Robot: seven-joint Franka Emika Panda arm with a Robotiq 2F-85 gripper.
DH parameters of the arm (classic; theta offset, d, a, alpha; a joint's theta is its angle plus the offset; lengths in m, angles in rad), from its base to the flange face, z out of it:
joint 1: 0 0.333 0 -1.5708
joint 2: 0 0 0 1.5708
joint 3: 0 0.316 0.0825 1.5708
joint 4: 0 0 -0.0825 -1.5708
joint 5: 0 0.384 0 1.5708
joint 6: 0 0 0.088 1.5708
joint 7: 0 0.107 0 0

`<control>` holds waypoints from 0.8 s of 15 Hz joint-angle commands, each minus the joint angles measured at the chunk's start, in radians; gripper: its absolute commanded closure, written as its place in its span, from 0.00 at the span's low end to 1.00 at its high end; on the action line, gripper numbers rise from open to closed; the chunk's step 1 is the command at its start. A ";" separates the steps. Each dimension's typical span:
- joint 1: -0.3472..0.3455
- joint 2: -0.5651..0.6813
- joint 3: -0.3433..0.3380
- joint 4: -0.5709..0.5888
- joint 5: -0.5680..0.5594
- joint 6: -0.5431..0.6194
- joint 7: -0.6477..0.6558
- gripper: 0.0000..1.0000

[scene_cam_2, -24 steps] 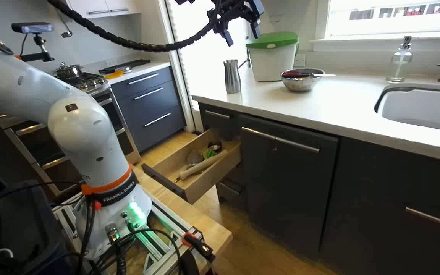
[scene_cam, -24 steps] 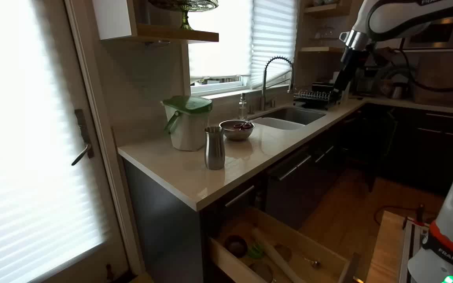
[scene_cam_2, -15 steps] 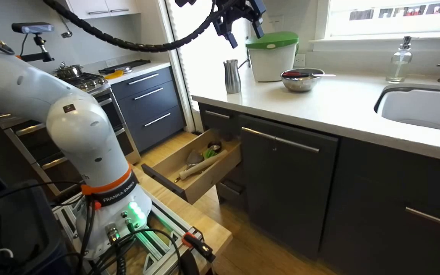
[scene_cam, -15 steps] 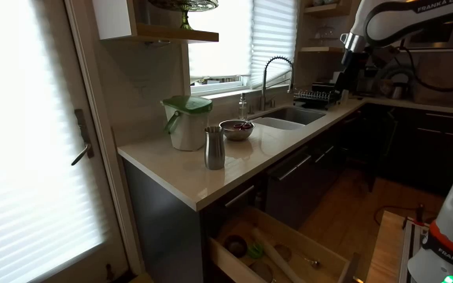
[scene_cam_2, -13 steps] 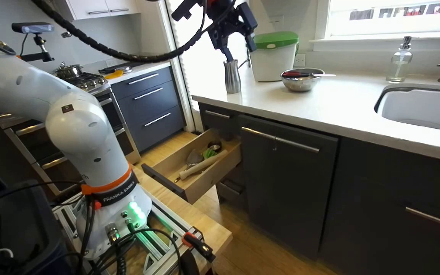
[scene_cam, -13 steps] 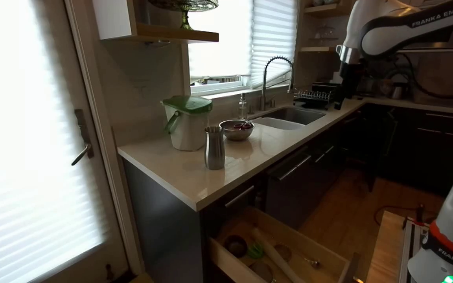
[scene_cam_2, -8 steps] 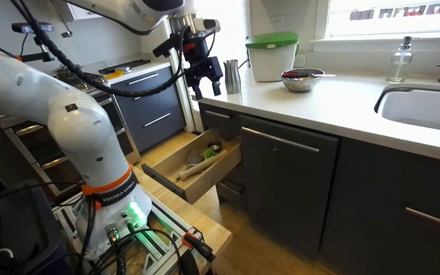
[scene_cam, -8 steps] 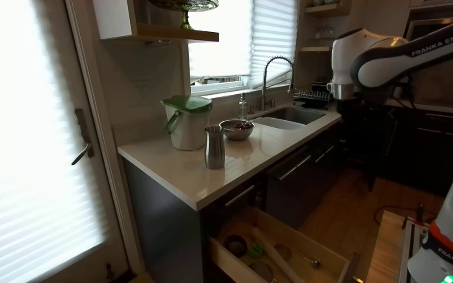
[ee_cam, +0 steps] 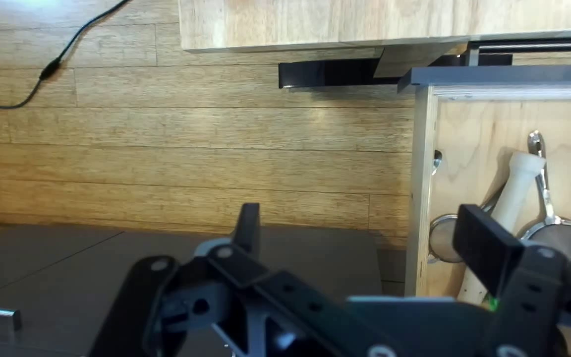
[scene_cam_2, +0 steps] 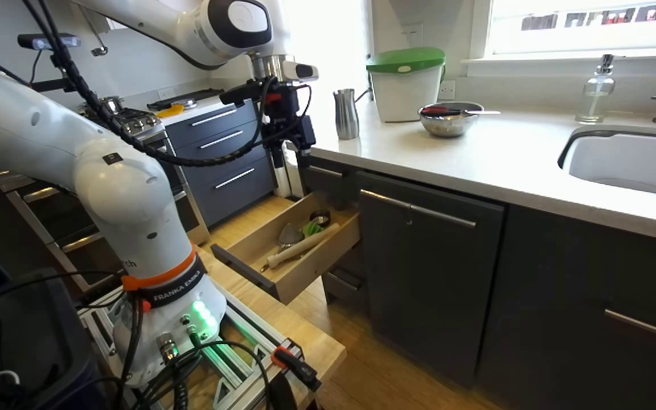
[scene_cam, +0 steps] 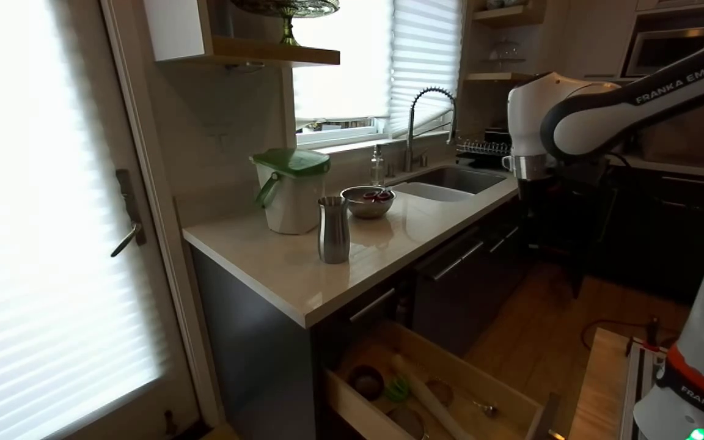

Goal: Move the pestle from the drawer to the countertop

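Note:
The pestle [scene_cam_2: 303, 246] is a pale tan rod lying at a slant in the open drawer [scene_cam_2: 319, 266]. It also shows in an exterior view [scene_cam: 430, 400] and in the wrist view [ee_cam: 511, 201], where my right finger hides part of it. The drawer is pulled out below the cream countertop [scene_cam_2: 510, 149]. My gripper [scene_cam_2: 291, 160] is open and empty, pointing down, well above the drawer and near the countertop's edge. In the wrist view my gripper [ee_cam: 357, 218] has its jaws wide apart, the left finger over floor and dark cabinet, the right over the drawer.
Strainers [ee_cam: 560, 243], a green item [scene_cam_2: 312, 229] and a dark round cup [scene_cam_2: 320, 217] share the drawer. On the countertop stand a steel cup [scene_cam_2: 347, 117], a steel bowl [scene_cam_2: 447, 122] with red-handled scissors, and a green-lidded bin [scene_cam_2: 408, 85]. A wooden robot table [scene_cam: 599, 379] faces the drawer.
My gripper has come down and moved left in an exterior view, away from above the steel cup to above the drawer. It stays open. The pestle and drawer have not moved.

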 commanded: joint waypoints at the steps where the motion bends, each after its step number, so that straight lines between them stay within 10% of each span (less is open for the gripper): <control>1: 0.035 0.113 0.028 -0.045 0.090 0.100 0.135 0.00; 5: 0.124 0.311 0.106 -0.039 0.264 0.235 0.249 0.00; 11: 0.136 0.697 0.284 0.007 -0.037 0.465 0.654 0.00; 12: 0.163 0.561 0.241 -0.032 0.048 0.447 0.545 0.00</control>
